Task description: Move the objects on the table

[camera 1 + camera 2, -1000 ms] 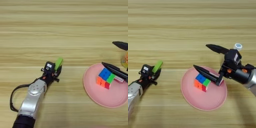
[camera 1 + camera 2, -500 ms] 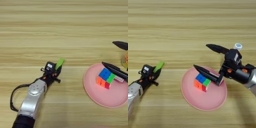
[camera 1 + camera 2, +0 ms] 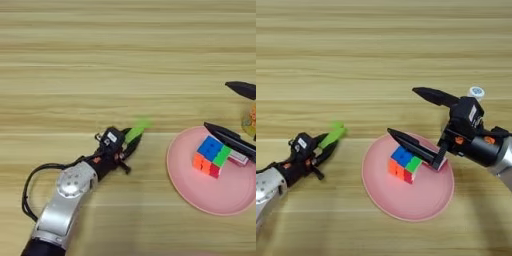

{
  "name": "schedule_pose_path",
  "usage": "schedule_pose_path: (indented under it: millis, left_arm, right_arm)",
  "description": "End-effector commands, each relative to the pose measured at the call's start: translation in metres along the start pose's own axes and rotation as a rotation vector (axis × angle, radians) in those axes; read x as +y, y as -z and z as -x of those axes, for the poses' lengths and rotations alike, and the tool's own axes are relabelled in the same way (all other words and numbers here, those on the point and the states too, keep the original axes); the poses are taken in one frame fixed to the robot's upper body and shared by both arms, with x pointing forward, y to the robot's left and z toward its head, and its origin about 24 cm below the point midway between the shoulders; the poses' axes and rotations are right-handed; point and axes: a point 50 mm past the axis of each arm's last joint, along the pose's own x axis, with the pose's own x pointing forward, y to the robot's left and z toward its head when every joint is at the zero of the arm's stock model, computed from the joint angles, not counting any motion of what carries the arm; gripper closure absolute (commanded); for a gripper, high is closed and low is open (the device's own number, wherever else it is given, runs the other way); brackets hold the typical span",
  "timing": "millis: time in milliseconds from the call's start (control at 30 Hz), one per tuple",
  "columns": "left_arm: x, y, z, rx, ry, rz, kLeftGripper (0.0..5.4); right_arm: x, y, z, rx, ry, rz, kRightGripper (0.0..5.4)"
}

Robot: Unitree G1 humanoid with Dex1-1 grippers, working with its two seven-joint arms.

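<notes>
My left gripper is shut on a small green bar, which sticks out up and to the right of the fingers, just left of the pink plate. A multicoloured puzzle cube sits on that plate. My right gripper is wide open: its lower finger lies over the plate beside the cube, and its upper finger points left above the table. Part of a flat red-and-white box shows under the lower finger. Behind the right gripper, only the bottle's white cap and a bit of its orange body show.
The light wood table stretches across the far half and the left of both views. A black cable loops beside my left forearm near the front left.
My left gripper has moved right toward the plate with the green bar in it. The right gripper, cube and plate have not moved.
</notes>
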Motion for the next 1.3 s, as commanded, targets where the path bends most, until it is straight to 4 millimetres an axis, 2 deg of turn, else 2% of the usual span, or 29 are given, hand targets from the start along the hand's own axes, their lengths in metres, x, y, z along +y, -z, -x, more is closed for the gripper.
schedule_pose_path:
  millis: [33, 133, 633, 700, 1033, 1300]
  left_arm:
    - [-0.004, 0.0, 0.002, 0.007, 0.037, -0.022, 4.08]
    - [-0.019, 0.007, 0.008, 0.047, 0.156, -0.046, 4.08]
    - [-0.019, 0.017, 0.01, 0.105, 0.16, -0.028, 4.08]
    - [-0.02, 0.017, 0.01, 0.102, 0.165, -0.032, 3.68]
    - [-0.014, 0.012, 0.008, 0.063, 0.125, -0.011, 2.76]
    - [0.004, -0.004, 0.003, -0.052, -0.007, 0.02, 2.09]
  right_arm:
    - [-0.001, -0.001, 0.0, 0.005, -0.004, 0.01, 0.0]
    - [-0.002, -0.001, 0.0, 0.005, -0.002, 0.011, 0.0]
    - [0.0, -0.001, 0.0, 0.002, -0.003, 0.013, 0.0]
    - [0.0, -0.001, 0.0, 0.002, -0.002, 0.013, 0.0]
    - [-0.002, 0.0, 0.0, -0.013, 0.009, 0.005, 0.0]
    - [-0.007, -0.002, -0.003, -0.065, 0.059, 0.006, 0.0]
